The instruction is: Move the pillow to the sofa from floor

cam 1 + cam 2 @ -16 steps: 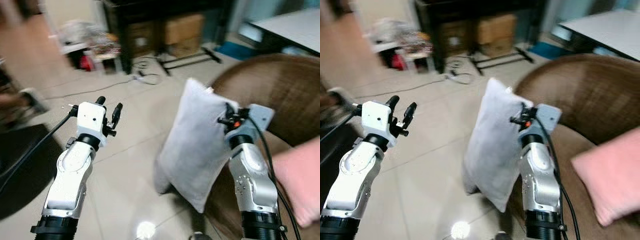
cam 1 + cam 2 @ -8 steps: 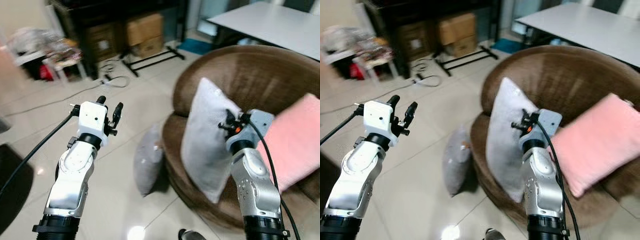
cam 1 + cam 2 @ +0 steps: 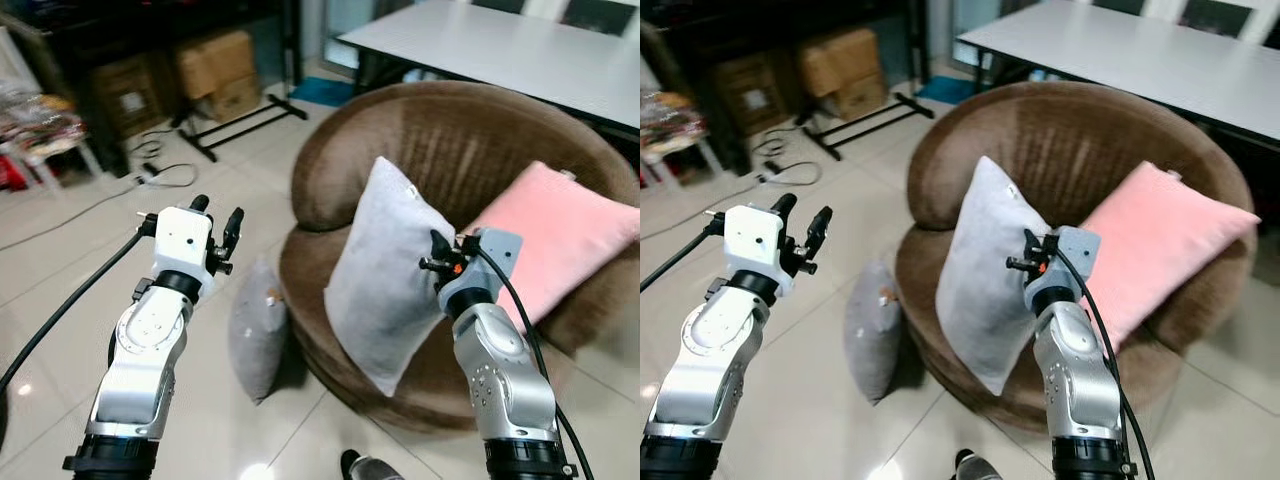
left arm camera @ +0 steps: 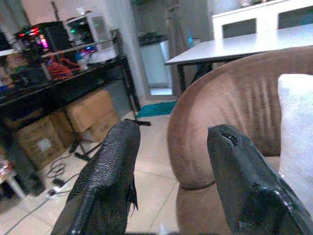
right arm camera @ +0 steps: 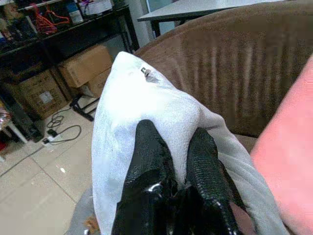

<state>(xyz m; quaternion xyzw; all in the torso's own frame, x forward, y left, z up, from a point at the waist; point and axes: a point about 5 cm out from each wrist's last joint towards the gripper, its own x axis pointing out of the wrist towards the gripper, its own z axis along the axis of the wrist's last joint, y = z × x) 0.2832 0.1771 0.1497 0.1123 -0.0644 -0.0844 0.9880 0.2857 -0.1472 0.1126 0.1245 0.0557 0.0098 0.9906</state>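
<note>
a pink cushion (image 3: 560, 245) leans tilted on the right side of the seat, against the brown backrest. a darker grey cushion (image 3: 255, 325) stands on edge on the pale tiled floor (image 3: 60, 280), touching the round base at its left. behind, a white counter (image 3: 520, 50) runs across the upper right. cardboard boxes (image 3: 225, 75) sit under a dark shelf at the upper left, with a black stand's legs (image 3: 235, 115) spread on the tiles before them. a black cable (image 3: 160, 175) curls on the floor nearby. cluttered items on a small white stand (image 3: 35, 120) show at the far left.
</note>
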